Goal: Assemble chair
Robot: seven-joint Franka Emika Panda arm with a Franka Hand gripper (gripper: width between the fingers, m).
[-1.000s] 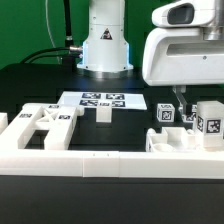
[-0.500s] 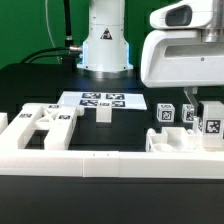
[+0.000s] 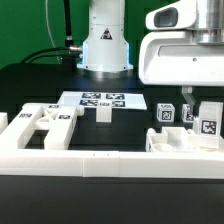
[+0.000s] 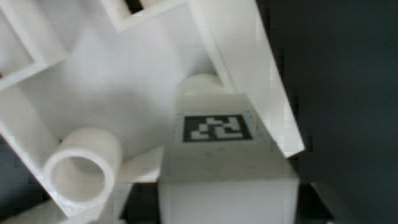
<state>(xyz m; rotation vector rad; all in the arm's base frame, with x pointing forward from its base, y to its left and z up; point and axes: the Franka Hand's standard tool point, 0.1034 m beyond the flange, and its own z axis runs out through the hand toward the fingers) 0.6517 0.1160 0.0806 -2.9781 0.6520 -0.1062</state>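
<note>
My gripper [image 3: 202, 106] hangs at the exterior view's right under its big white wrist housing. It is shut on a white block-shaped chair part [image 3: 208, 124] with a black marker tag, not lifted. In the wrist view the same tagged part [image 4: 217, 150] fills the gap between my two dark fingers [image 4: 217, 208]. It rests against a larger white ribbed chair piece [image 4: 125, 90] with a round peg [image 4: 84, 166]. Another tagged white part [image 3: 165, 113] stands just beside the held one.
The marker board [image 3: 85, 99] lies mid-table with a small white block [image 3: 102, 114] at its front edge. A white frame-like chair piece [image 3: 45, 122] lies at the left. A low white wall [image 3: 80, 160] runs along the front, with a white bracket [image 3: 185, 140] at the right.
The held tagged part turned slightly in place. The grip closed on it. Nothing else moved.
</note>
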